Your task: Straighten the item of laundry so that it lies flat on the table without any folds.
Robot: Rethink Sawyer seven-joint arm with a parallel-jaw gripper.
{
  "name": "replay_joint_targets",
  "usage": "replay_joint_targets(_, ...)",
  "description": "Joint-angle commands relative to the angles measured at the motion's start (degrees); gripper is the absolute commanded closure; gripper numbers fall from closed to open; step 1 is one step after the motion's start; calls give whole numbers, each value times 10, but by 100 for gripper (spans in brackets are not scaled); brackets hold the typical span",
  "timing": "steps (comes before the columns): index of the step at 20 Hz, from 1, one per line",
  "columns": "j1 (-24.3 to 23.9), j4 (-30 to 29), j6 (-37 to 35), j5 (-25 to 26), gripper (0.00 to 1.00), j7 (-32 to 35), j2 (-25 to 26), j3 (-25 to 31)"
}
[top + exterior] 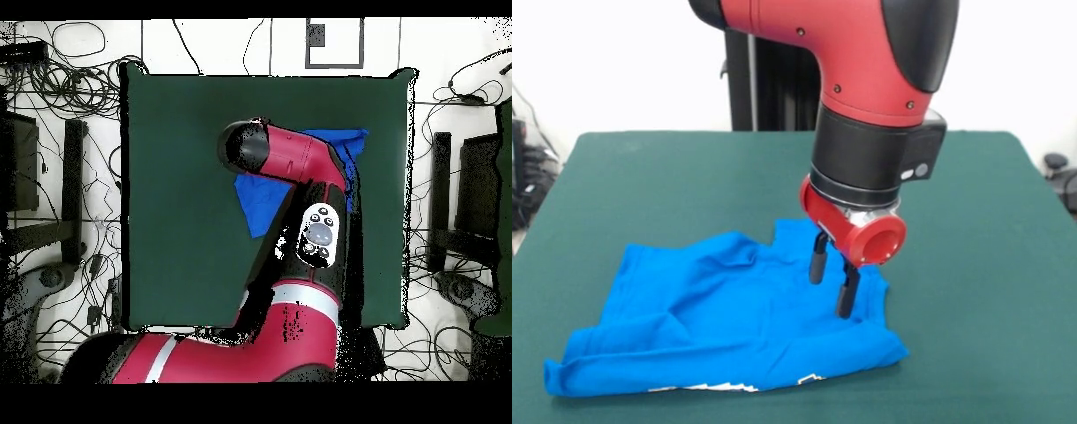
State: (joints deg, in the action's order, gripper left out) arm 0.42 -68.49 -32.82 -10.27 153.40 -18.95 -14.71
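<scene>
No brand, label or legible lettering shows in either view; only a thin strip of white print (737, 386) peeks out under the folded near edge of the T-shirt (715, 322), too little to read.

In the front view, going left to right, the shirt's crumpled lower corner lies farthest from the fingers, then a rumpled plain blue stretch with creases and a raised fold, then the gripper (832, 274) over the shirt's right part. Its two black fingers (818, 258) point down, spread apart with blue cloth showing between them, pinching nothing; whether the tips touch the fabric cannot be judged. The shirt continues a little to the right of the fingers and ends in a folded corner nearer the camera.

The overhead view hides the fingers under the red arm (300, 170) and shows only blue patches on either side of it, on the green table (180, 180), which the front view crops.
</scene>
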Motion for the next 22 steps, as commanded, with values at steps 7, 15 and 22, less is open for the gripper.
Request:
replay_joint_targets(7,-38,-116,90,58,0,-43,38,134)
replay_joint_targets(15,-46,-120,92,88,0,-36,39,143)
replay_joint_targets(22,-61,-128,85,107,0,-38,29,158)
